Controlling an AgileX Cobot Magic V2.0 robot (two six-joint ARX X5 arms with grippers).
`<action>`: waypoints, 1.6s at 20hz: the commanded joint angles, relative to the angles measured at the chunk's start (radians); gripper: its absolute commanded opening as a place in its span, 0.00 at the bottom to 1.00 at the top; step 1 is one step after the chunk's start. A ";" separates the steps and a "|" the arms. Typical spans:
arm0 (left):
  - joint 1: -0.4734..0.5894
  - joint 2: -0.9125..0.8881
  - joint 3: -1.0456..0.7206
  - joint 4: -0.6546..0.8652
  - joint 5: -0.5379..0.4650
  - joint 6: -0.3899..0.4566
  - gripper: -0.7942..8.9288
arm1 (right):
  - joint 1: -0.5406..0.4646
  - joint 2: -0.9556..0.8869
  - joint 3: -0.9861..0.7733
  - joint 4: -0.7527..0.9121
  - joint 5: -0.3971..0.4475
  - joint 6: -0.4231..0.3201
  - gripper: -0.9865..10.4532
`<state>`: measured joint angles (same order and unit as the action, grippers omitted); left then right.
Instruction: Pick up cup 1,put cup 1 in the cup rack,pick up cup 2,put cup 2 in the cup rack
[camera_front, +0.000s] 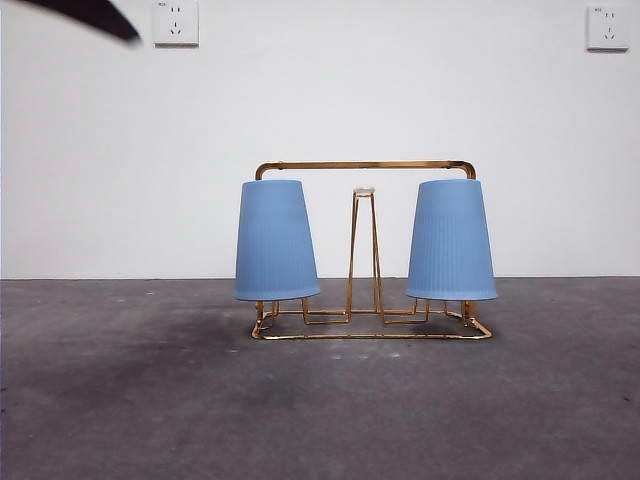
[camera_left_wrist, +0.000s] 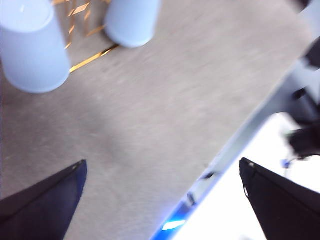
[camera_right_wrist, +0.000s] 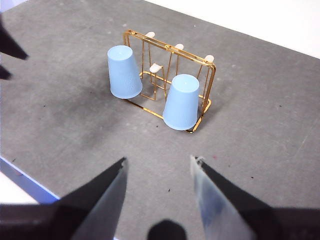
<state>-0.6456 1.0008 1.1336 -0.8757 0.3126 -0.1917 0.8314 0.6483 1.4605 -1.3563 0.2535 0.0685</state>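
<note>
2 pale blue cups sit upside down on the gold wire cup rack (camera_front: 366, 250), the first cup (camera_front: 276, 241) at one end and the second cup (camera_front: 451, 241) at the other, each over an upright peg. Judging from this, both placements look finished and nothing seems left but for the arms to pull clear.

The right gripper (camera_right_wrist: 157, 167) hangs above the grey table (camera_right_wrist: 60, 115), jaws spread apart and empty. The rack stands well ahead of it, beyond the jaw tips, apart from them. The left gripper (camera_left_wrist: 162, 167) is also wide open and holds nothing; the 2 cups lie ahead of it, off toward one jaw.

The level front view shows the cups' rims hanging just above the rack's base and 1 bare pale-tipped peg (camera_front: 364, 191) between them. The right wrist view, from above, shows more bare pegs along the far side. The blurred left wrist view shows the table's edge. In the front view, only a black tip of an arm shows at a top corner.
</note>
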 joint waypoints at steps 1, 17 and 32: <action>-0.003 -0.077 -0.004 -0.027 0.008 -0.026 0.63 | 0.000 -0.003 -0.001 -0.021 -0.017 0.019 0.28; -0.003 -0.177 -0.004 -0.098 0.010 -0.055 0.07 | 0.000 -0.003 -0.001 -0.022 -0.175 0.042 0.08; -0.003 -0.176 -0.004 -0.095 0.061 -0.042 0.07 | 0.000 -0.003 -0.001 -0.022 -0.238 0.042 0.09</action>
<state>-0.6472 0.8272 1.1336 -0.9745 0.3702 -0.2405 0.8314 0.6483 1.4605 -1.3567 0.0124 0.1013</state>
